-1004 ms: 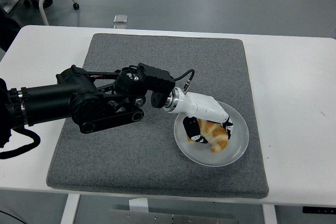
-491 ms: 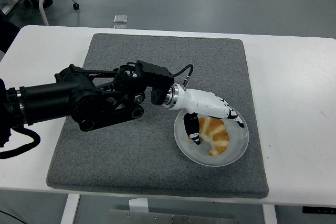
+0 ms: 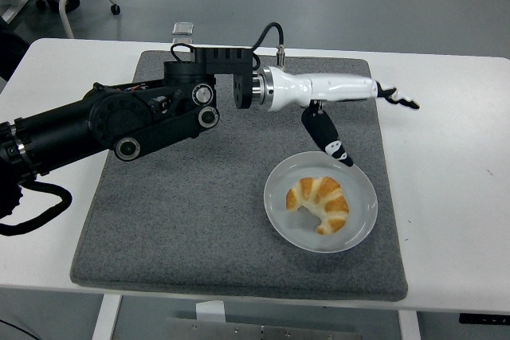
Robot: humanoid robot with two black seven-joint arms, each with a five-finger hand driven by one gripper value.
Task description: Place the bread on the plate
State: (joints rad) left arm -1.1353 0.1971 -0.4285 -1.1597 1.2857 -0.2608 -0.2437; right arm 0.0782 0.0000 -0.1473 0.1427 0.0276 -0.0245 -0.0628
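Bread point(image 3: 319, 203) now lies alone on the plate point(image 3: 360, 229) on the tabletop; I see the left robot hand point(image 3: 351, 109) has let go and lifted away, fingers spread, so placement looks done.

Croissant point(image 3: 320, 203) lying on plate point(image 3: 278, 206), on grey mat point(image 3: 175, 220), white table point(image 3: 454, 157). Left hand point(image 3: 351, 105) above, fingers spread, empty.
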